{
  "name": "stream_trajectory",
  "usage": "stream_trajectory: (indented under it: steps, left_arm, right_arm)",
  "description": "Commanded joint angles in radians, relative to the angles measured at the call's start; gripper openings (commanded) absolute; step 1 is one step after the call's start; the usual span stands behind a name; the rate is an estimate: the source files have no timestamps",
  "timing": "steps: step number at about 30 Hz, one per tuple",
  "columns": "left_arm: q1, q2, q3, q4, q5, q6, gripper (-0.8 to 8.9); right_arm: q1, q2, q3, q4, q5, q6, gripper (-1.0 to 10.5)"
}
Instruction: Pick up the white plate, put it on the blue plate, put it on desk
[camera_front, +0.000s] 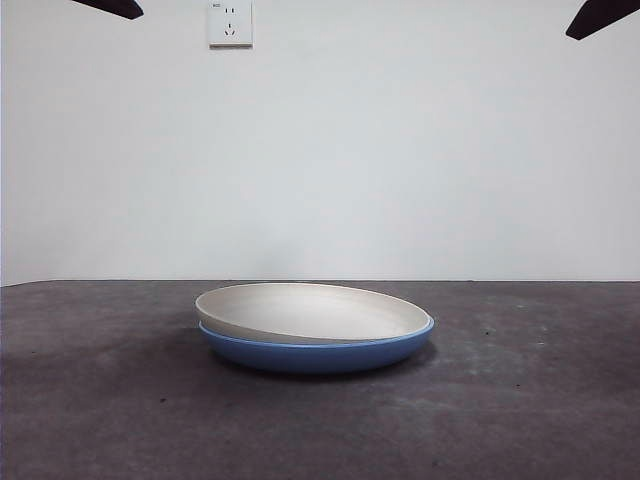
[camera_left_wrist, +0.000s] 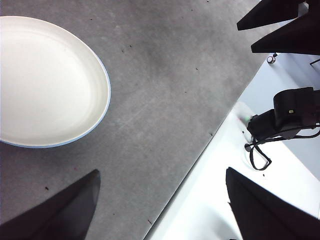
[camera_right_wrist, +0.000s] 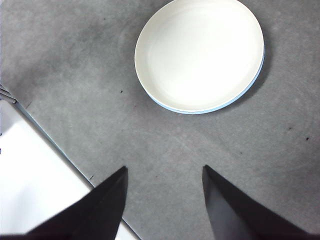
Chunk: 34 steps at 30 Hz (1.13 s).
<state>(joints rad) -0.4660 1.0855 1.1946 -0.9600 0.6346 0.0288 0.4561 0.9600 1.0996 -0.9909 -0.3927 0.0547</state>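
The white plate (camera_front: 312, 312) lies nested in the blue plate (camera_front: 318, 353) at the middle of the desk (camera_front: 110, 400), slightly off-centre so it overhangs on the left. The white plate also shows in the left wrist view (camera_left_wrist: 47, 82) and the right wrist view (camera_right_wrist: 199, 52), with only a thin blue rim (camera_right_wrist: 235, 100) peeking out. My left gripper (camera_left_wrist: 160, 180) is open and empty, high above the desk to one side of the plates. My right gripper (camera_right_wrist: 165, 172) is open and empty, high above the desk and apart from the plates. Both arms show only as black tips in the front view.
A wall socket (camera_front: 230, 23) sits on the white wall behind. The desk's edge and a white floor with a black camera on a stand (camera_left_wrist: 287, 117) show in the left wrist view. The other arm's jaws (camera_left_wrist: 280, 25) show there too.
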Motion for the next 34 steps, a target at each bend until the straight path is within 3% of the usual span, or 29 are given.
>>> stream_trajectory:
  steps: [1, 8, 13, 34]
  left_arm:
    - [-0.005, 0.005, 0.008, 0.01, 0.005, 0.012, 4.03]
    - [-0.005, 0.005, 0.008, 0.01, 0.005, 0.012, 3.73]
    - [-0.005, 0.005, 0.008, 0.01, 0.005, 0.013, -0.01]
    - [-0.005, 0.005, 0.008, 0.011, 0.005, 0.013, 0.15]
  right_arm:
    - [0.006, 0.006, 0.02, 0.005, -0.007, -0.014, 2.4]
    - [0.006, 0.006, 0.02, 0.001, -0.008, -0.014, 2.4]
    - [0.006, 0.006, 0.02, -0.013, -0.008, -0.015, 0.1]
    - [0.006, 0.006, 0.02, 0.023, -0.007, -0.021, 0.1]
